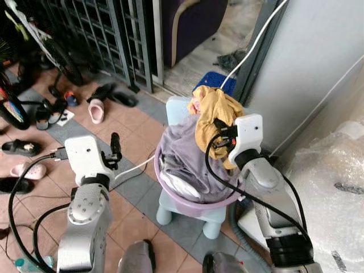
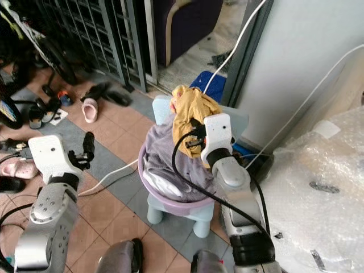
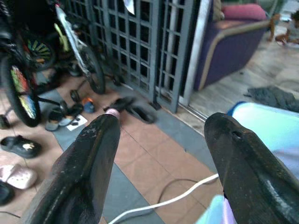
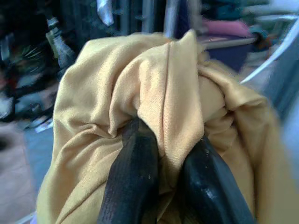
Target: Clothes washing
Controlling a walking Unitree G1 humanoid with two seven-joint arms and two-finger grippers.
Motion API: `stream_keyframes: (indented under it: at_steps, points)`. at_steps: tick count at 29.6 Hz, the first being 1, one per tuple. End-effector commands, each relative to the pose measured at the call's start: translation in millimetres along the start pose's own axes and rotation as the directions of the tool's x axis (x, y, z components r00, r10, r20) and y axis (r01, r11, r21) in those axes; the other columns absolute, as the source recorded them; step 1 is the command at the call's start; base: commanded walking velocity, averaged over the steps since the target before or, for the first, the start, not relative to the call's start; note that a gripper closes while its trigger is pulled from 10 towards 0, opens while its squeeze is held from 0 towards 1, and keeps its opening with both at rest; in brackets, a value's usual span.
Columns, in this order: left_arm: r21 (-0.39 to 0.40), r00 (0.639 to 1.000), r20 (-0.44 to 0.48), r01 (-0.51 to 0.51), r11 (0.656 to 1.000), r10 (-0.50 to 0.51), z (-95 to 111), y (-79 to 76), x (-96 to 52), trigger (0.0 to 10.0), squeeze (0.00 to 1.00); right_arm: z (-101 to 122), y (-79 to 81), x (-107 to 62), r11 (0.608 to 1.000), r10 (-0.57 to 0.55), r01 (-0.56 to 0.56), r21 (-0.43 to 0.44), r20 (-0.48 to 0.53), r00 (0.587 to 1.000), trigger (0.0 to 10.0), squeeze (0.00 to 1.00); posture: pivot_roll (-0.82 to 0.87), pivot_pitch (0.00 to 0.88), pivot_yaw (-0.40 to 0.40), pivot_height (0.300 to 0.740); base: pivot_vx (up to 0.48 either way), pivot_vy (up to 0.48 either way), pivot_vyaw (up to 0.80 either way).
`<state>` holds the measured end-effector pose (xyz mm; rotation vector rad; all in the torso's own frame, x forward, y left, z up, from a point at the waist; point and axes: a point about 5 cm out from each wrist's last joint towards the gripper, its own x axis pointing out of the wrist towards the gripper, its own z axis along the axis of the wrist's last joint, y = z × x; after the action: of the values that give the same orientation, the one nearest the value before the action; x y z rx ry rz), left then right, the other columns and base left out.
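A lilac laundry basin (image 1: 224, 202) full of grey clothes (image 1: 187, 154) sits on a small pale-blue chair (image 1: 213, 219). My right gripper (image 4: 166, 158) is shut on a mustard-yellow garment (image 1: 216, 116), holding it bunched just above the pile; its fingers (image 4: 133, 172) pinch a fold of the cloth. Off to the left of the basin my left gripper (image 3: 161, 158) is raised and open, nothing between its fingers (image 1: 115, 147), pointing toward the tiled floor and metal gate.
A white cable (image 1: 133, 168) runs over the floor by the chair. Shoes and sandals (image 1: 95, 110) lie at the left near bicycles (image 1: 14, 108). A metal grille gate (image 1: 108, 28) stands behind, a bubble-wrapped bulk (image 1: 335, 193) and white wall at right.
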<state>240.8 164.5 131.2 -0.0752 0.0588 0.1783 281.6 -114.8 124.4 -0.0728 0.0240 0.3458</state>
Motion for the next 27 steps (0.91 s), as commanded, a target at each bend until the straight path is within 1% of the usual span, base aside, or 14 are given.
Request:
stream_keyframes:
  at_steps: [1, 2, 3, 4, 6, 7, 8, 14, 15, 16, 17, 18, 23, 27]
  points:
    - [0.006, 1.000, -0.009, 0.007, 1.000, -0.007, -4, -0.9, 0.9, 10.0, 0.00, 0, 6.7, -2.2, 0.999, 0.032, -0.032, 0.010, -0.002, 0.999, 0.0, 0.00, 0.03, 0.000, 0.040, 0.740, 0.000, 0.000, 0.00]
    - [0.004, 1.000, -0.008, 0.015, 1.000, -0.015, -4, -1.9, 1.4, 10.0, 0.00, 0, 7.0, -3.2, 0.999, 0.039, -0.039, 0.014, -0.002, 0.999, 0.0, 0.00, 0.03, 0.000, 0.038, 0.740, 0.000, 0.000, 0.00]
    - [0.001, 1.000, -0.005, 0.023, 1.000, -0.023, -4, -2.9, 2.1, 10.0, 0.00, -2, 8.0, -4.6, 0.998, 0.060, -0.060, 0.016, -0.029, 0.998, 3.6, 0.00, 0.03, 0.000, 0.038, 0.740, 0.000, 0.000, 0.00]
    - [0.000, 1.000, -0.004, 0.025, 1.000, -0.025, -4, -2.7, 2.2, 10.0, 0.00, -16, 8.7, -6.2, 0.996, 0.086, -0.088, -0.008, -0.146, 0.986, 10.0, 0.00, 0.03, 0.000, 0.040, 0.740, 0.000, 0.000, 0.00]
    - [-0.002, 1.000, -0.006, 0.025, 1.000, -0.025, -5, -1.6, 1.2, 10.0, 0.00, -38, 7.4, -12.5, 0.994, 0.103, -0.112, -0.015, -0.291, 0.951, 10.0, 0.00, 0.03, 0.000, 0.040, 0.740, 0.000, 0.000, 0.00]
    - [-0.002, 1.000, -0.006, 0.025, 1.000, -0.025, -5, -1.6, 1.2, 10.0, 0.00, -38, 7.4, -12.5, 0.994, 0.103, -0.112, -0.015, -0.291, 0.951, 10.0, 0.00, 0.03, 0.000, 0.040, 0.740, 0.000, 0.000, 0.00]
    - [0.003, 1.000, -0.007, 0.029, 1.000, -0.029, -6, -1.8, 0.6, 10.0, 0.00, -42, 4.1, -14.1, 0.995, 0.093, -0.101, -0.011, -0.297, 0.950, 10.0, 1.00, 0.04, 0.001, 0.038, 0.740, 0.000, 0.000, 0.00]
    - [0.007, 1.000, -0.011, 0.027, 1.000, -0.027, -8, -0.2, -1.4, 10.0, 0.00, -41, -2.5, -9.9, 0.998, 0.032, -0.047, -0.042, -0.297, 0.954, 10.0, 1.00, 0.04, 0.006, 0.037, 0.740, 0.000, 0.000, 0.00]
    - [0.008, 1.000, -0.013, 0.025, 1.000, -0.025, -8, 0.2, -1.6, 10.0, 0.00, -42, -3.3, -10.0, 0.999, 0.026, -0.039, -0.036, -0.306, 0.952, 3.1, 1.00, 0.05, 0.009, 0.036, 0.740, 0.000, 0.000, 0.00]
    - [0.009, 1.000, -0.015, 0.025, 1.000, -0.025, -9, 0.4, -2.3, 10.0, 0.00, -45, -3.5, -10.7, 0.999, 0.026, -0.032, -0.014, -0.320, 0.947, 0.0, 0.85, 0.05, 0.013, 0.036, 0.740, 0.000, 0.000, 0.00]
    - [0.009, 1.000, -0.017, 0.025, 1.000, -0.025, -9, 0.4, -2.6, 10.0, 0.00, -46, -3.8, -11.0, 1.000, 0.023, -0.028, -0.013, -0.324, 0.946, 0.0, 0.54, 0.05, 0.014, 0.036, 0.740, 0.000, 0.000, 0.00]
    - [0.009, 1.000, -0.017, 0.025, 1.000, -0.025, -9, 0.3, -2.7, 10.0, 0.00, -46, -4.0, -11.3, 1.000, 0.020, -0.027, -0.015, -0.325, 0.945, 0.0, 0.00, 0.05, 0.014, 0.036, 0.740, 0.000, 0.000, 0.00]
    - [0.011, 1.000, -0.020, 0.024, 1.000, -0.023, -9, 0.7, -3.2, 10.0, 0.00, -43, -7.5, -11.5, 1.000, -0.006, -0.002, -0.024, -0.315, 0.949, 0.0, 0.00, 0.05, 0.018, 0.035, 0.740, 0.000, 0.000, 0.00]
    - [0.017, 1.000, -0.010, 0.021, 1.000, -0.020, -7, 1.2, -0.7, 10.0, 0.00, -13, -19.8, -0.6, 0.996, -0.077, 0.072, -0.045, -0.139, 0.987, 0.0, 0.00, 0.04, 0.030, 0.032, 0.740, 0.000, 0.000, 0.00]
